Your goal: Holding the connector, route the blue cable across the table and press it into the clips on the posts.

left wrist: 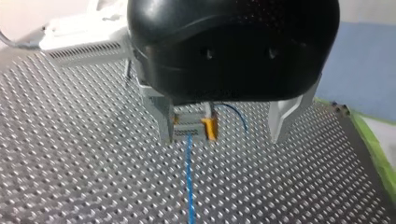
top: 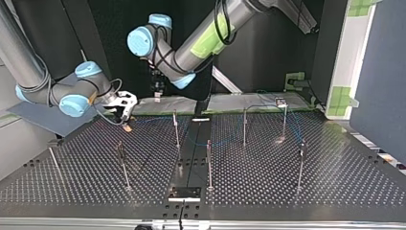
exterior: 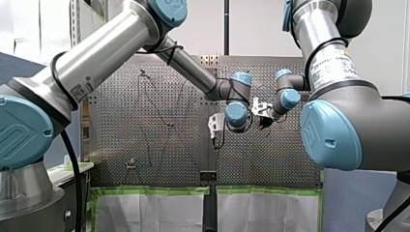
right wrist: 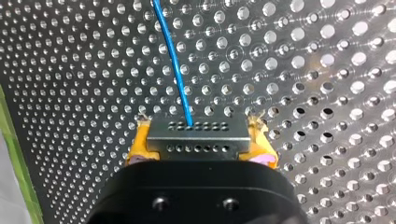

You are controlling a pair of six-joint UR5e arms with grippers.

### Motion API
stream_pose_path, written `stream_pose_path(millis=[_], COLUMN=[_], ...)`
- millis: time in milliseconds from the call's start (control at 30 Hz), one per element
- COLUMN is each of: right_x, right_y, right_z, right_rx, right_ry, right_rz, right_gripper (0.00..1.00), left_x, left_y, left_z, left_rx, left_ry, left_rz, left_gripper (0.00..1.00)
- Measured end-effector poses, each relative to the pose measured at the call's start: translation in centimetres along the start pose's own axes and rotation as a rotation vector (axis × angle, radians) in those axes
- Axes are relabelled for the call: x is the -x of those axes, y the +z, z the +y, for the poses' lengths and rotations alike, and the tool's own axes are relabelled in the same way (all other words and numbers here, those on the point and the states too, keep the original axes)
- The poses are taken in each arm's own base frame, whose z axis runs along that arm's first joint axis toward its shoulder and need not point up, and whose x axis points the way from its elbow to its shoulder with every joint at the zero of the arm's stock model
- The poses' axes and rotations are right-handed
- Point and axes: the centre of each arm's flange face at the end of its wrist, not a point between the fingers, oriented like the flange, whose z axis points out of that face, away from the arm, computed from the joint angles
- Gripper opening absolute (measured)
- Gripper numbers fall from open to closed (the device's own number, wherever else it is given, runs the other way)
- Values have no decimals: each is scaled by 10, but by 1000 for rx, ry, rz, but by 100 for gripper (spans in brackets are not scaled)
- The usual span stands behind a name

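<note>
My right end effector (right wrist: pixel 198 140) is clamped on the connector (right wrist: pixel 196 128), a flat grey rectangular block with rows of small holes, its yellow pads (right wrist: pixel 138 148) pressing both short ends; the thin, glossy blue cable (right wrist: pixel 173 60) leaves the block's middle and runs away over the perforated metal surface (right wrist: pixel 303 70); my left end effector (left wrist: pixel 223 133), a rounded black housing with bare metal fingers (left wrist: pixel 282 119), stands spread wide and empty, facing the connector; a green-taped edge (left wrist: pixel 373 144) lies close beside it; slim upright posts (top: pixel 245 125) stand well apart, leaving broad open lanes.
</note>
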Motion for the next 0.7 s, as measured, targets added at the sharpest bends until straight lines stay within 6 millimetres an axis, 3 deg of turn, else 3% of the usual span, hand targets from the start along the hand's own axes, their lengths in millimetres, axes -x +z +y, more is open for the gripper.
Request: stream_pose_path(millis=[700], right_x=[-1], right_y=[-1], right_z=[6], right_rx=[-13], right_ry=[9], right_rz=[0], right_gripper=[0], left_x=[-53], left_y=[41], left_z=[-18], left_rx=[54], left_ry=[22], left_rz=[28], left_gripper=[100])
